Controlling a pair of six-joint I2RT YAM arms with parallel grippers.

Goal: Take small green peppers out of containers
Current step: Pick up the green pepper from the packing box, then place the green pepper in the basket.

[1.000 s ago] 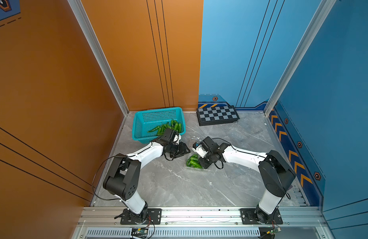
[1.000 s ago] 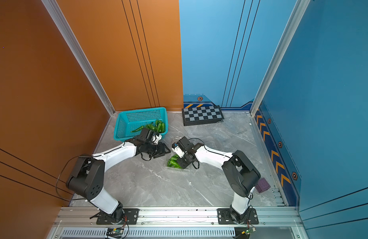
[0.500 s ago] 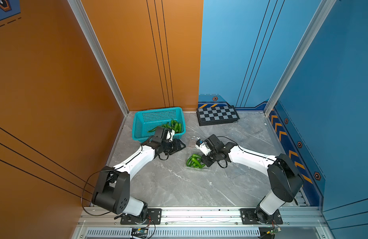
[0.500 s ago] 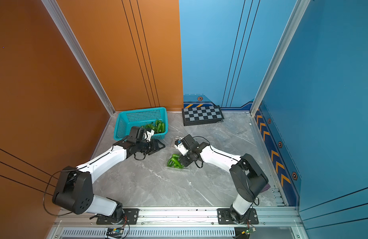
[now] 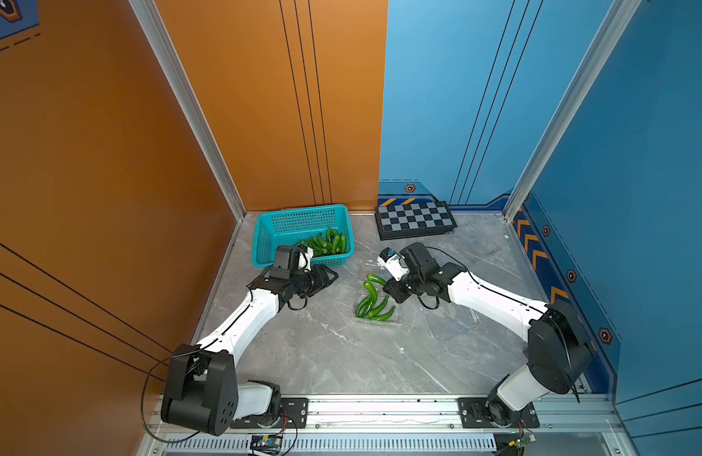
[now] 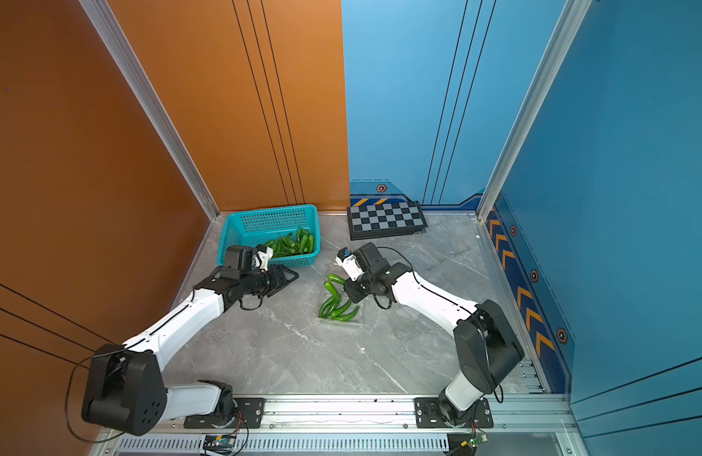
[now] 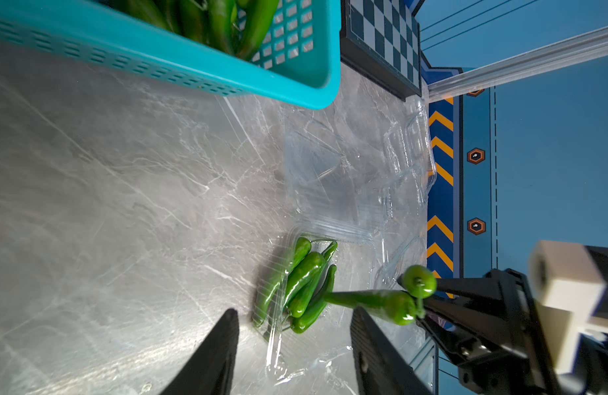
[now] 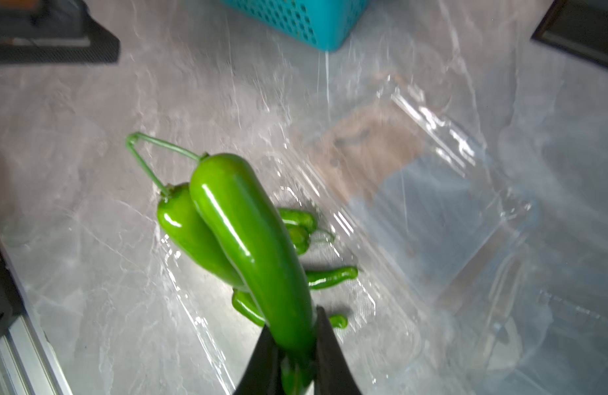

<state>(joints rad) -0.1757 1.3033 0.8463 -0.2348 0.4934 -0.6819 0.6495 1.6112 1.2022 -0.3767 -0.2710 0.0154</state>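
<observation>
- Grey marble tabletop (image 5: 341, 355) lay between orange and blue walls.
- My right gripper (image 8: 292, 338) was clamped on two small green peppers (image 8: 247, 239), raised just above the open container (image 5: 396, 318).
- Remaining peppers (image 5: 371, 306) lay in that container, below the closed jaws.
- My left gripper (image 7: 295, 312) stood half open and empty, with the teal basket (image 5: 270, 241) just beside it and the container ahead of its fingertips.

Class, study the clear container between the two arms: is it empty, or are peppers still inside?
Not empty: several peppers lie in the container; the right end effector grips two others.
</observation>
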